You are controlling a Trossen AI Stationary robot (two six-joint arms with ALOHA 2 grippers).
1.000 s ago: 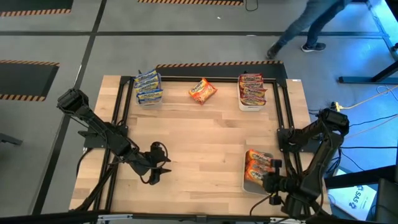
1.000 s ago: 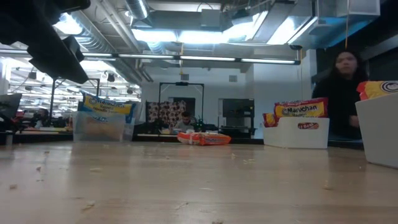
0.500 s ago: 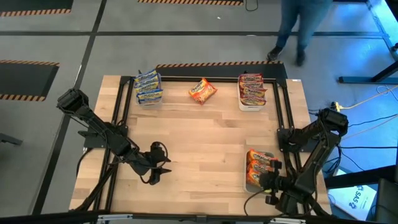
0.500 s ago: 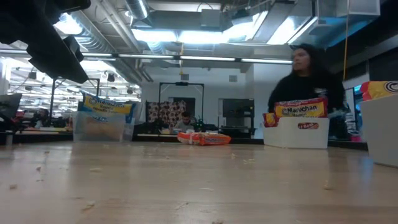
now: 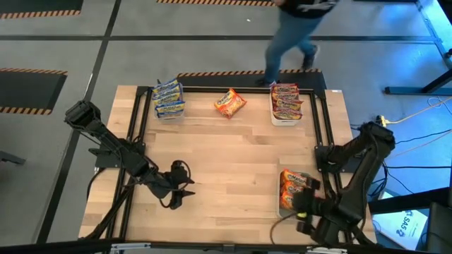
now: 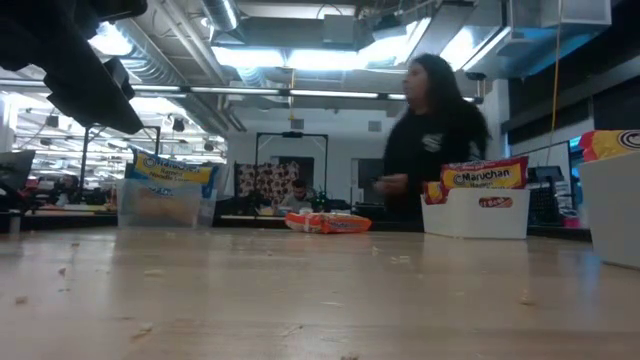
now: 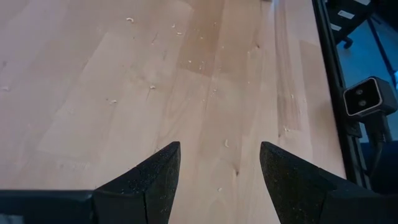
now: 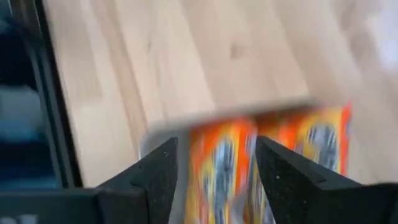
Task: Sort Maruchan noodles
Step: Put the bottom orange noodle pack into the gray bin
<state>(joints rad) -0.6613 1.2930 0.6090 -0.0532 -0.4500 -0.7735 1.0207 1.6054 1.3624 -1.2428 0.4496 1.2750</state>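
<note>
Orange packets dropped in the near-right tub, one loose orange packet left at the far edge.

Right gripper (image 8: 214, 180) spread and empty, just above the orange plastic Maruchan packets (image 5: 291, 185) in their opaque tub (image 5: 281, 209); left gripper (image 7: 219, 180) likewise spread, holding nothing, over bare wooden table (image 5: 233, 155). Blue-and-yellow packets (image 5: 168, 99) far left, red packets (image 5: 285, 100) far right, single orange packet (image 5: 229, 103) between. Risk: fingers possibly snagging a packet on withdrawal, though blurred. "Maruchan" legible on the far-right packets.
</note>
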